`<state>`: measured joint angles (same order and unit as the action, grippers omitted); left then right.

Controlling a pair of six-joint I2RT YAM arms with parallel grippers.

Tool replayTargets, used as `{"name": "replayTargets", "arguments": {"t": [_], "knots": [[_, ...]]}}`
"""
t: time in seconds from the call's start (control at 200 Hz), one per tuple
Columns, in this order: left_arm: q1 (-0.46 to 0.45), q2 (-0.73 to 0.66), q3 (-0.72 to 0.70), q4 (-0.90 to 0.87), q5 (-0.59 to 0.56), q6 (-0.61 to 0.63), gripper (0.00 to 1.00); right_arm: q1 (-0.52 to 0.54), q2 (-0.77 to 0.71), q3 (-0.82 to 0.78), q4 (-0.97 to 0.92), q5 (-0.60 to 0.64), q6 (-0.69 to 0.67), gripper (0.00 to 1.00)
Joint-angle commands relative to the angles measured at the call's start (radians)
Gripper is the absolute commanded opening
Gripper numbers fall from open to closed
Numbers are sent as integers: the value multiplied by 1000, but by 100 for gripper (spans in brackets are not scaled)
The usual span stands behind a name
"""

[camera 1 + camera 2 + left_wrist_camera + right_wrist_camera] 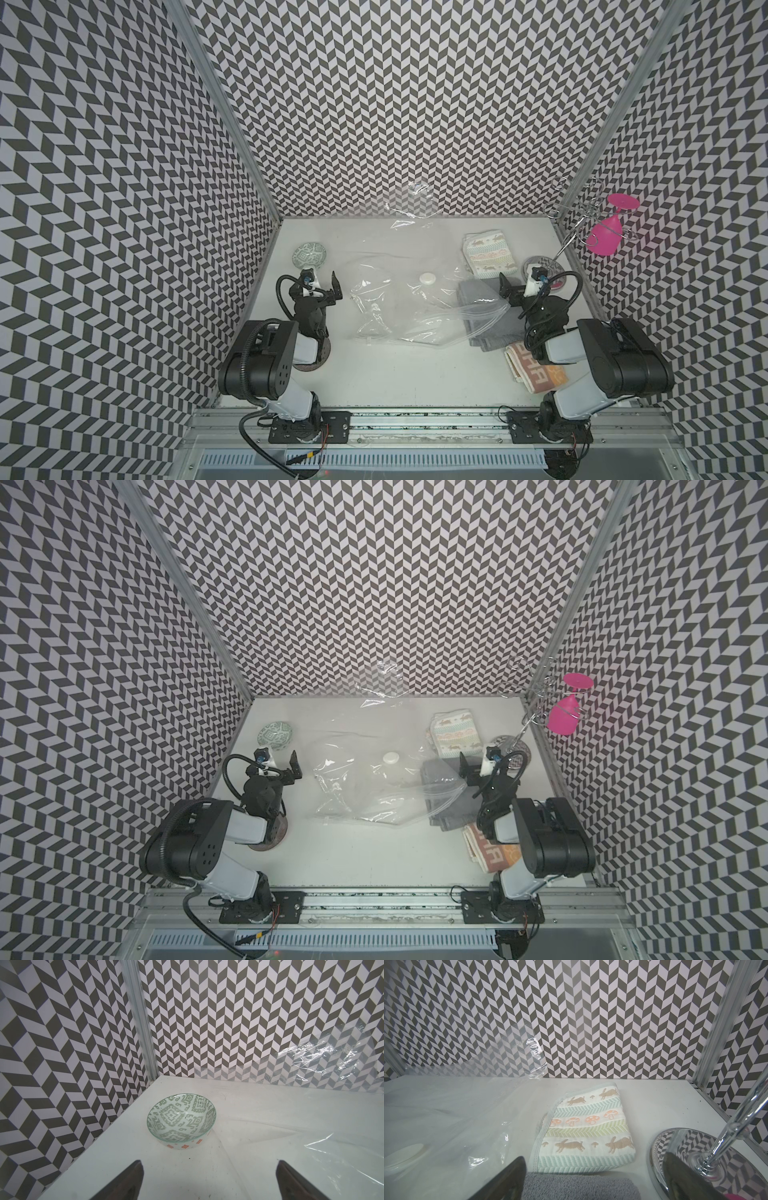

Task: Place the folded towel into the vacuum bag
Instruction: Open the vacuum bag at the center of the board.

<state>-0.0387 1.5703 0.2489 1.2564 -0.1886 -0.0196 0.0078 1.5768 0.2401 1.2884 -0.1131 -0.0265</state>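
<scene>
So the left jaws and right jaws are both spread wide with nothing in them, the right ones held high near the grey folded towel (pixel 490 334). The vacuum bag (pixel 395 307) lies crumpled on the desk (pixel 415 374), its zip edge draped across that towel.

I log both arms: left arm (pixel 266 357), right arm (pixel 623 365) — black joint housings, pale grey links, ribbed black hose (pixel 244 426), screwed black base plates (pixel 309 428) — left gripper (pixel 208 1162) and right gripper (pixel 596 1156) dark-fingered.
</scene>
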Motion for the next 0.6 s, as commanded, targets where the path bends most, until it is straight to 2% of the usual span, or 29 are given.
{"name": "replayTargets", "arguments": {"t": [0.0, 0.345, 0.421, 0.461, 0.526, 0.596], "knots": [[2, -10, -8, 30, 5, -1, 99, -7, -9, -4, 60, -15, -11, 100], [6, -14, -3, 16, 11, -4, 100, -23, -10, -2, 55, -45, 0, 100], [5, -27, -1, 32, 15, 1, 100, -23, -24, -2, 61, -14, 14, 100], [6, -73, 51, -117, 29, 6, 99, -23, -65, 22, -14, 30, 30, 100], [5, -128, 211, -440, 38, 8, 100, -23, -162, 117, -253, 64, 39, 100], [-10, -128, 355, -595, 11, 66, 99, -19, -225, 246, -511, 127, 77, 100]]}}
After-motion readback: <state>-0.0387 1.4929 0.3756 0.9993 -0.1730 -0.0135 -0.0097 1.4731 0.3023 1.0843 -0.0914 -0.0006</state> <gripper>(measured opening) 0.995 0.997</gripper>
